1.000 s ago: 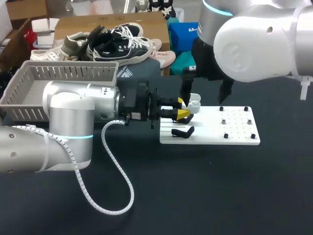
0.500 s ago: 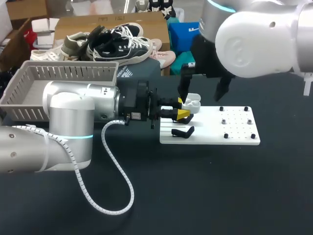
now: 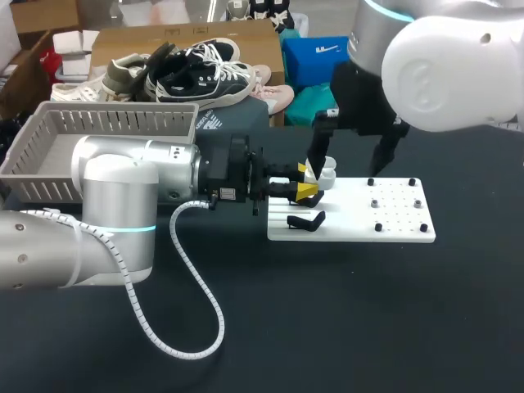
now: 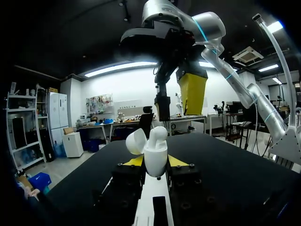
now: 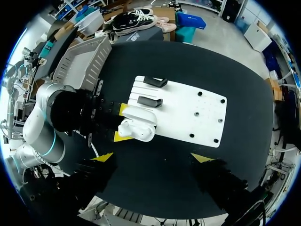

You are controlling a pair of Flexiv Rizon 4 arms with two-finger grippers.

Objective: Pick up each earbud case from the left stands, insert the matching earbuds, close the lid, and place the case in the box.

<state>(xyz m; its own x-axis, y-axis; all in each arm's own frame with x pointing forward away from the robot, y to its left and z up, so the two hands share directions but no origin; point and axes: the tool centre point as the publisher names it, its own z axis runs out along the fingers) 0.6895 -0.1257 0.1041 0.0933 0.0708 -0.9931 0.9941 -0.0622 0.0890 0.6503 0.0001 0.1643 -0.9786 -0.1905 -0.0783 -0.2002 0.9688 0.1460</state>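
White glossy earbud case (image 4: 155, 157), lid flipped open, upright at the left edge of the white stand board (image 3: 385, 217) on the dark worktop (image 3: 327, 311); since a second ago, right claw (image 3: 350, 160) drifted rightward above it; fingers spread wide, holding nothing; left claw (image 3: 304, 190) clamped on the case from both sides.

A flat, matte black table (image 3: 344, 327) fills the head view from 3 o'clock through 6 to 9 o'clock.
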